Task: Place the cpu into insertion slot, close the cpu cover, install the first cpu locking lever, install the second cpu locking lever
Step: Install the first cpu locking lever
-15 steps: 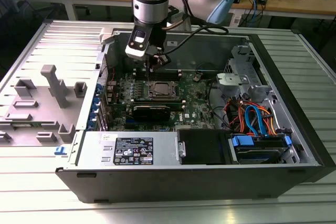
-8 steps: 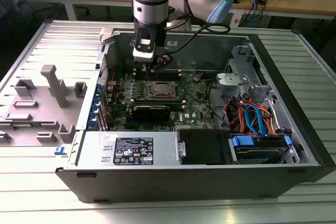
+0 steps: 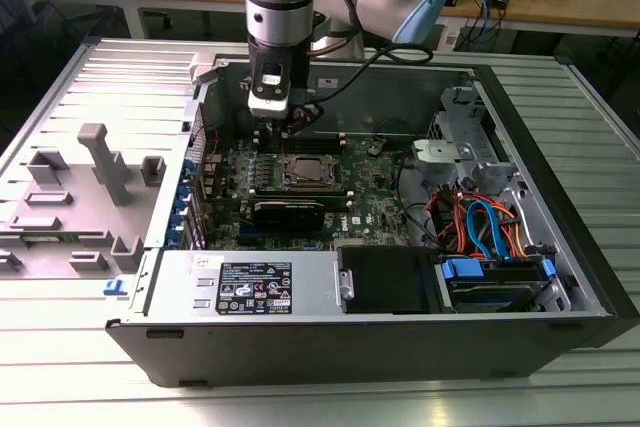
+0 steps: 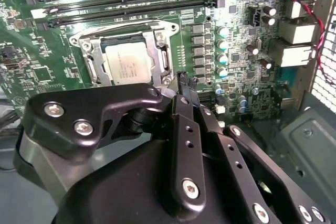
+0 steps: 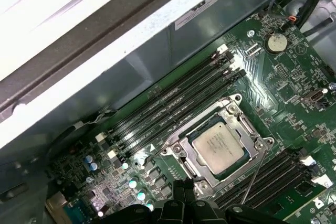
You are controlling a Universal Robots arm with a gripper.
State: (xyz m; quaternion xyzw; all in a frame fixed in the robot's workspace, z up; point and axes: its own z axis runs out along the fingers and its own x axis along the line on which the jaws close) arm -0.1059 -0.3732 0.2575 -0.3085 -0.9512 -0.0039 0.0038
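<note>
Here's the arm poised over the open computer case (image 3: 560,197) on the slatted worktop (image 3: 300,407), with the gripper (image 3: 290,127) hanging just above the motherboard (image 3: 375,187). The cpu (image 4: 127,62) lies flat in the insertion slot (image 4: 84,43), silvery top up, and the cpu cover (image 4: 159,51) is folded down around it, framing the chip. In both wrist views the fingers (image 4: 186,82) are pressed together with nothing between them, their tips close beside the socket but apart from it. In the first wrist view a thin lever rod (image 5: 252,179) juts out from one side of the socket; whether it's latched, I can't tell. The long black memory slots (image 5: 173,111) run alongside the socket's far edge. At the exterior view's left, a grey fixture (image 3: 100,162) sits outside the case.
</note>
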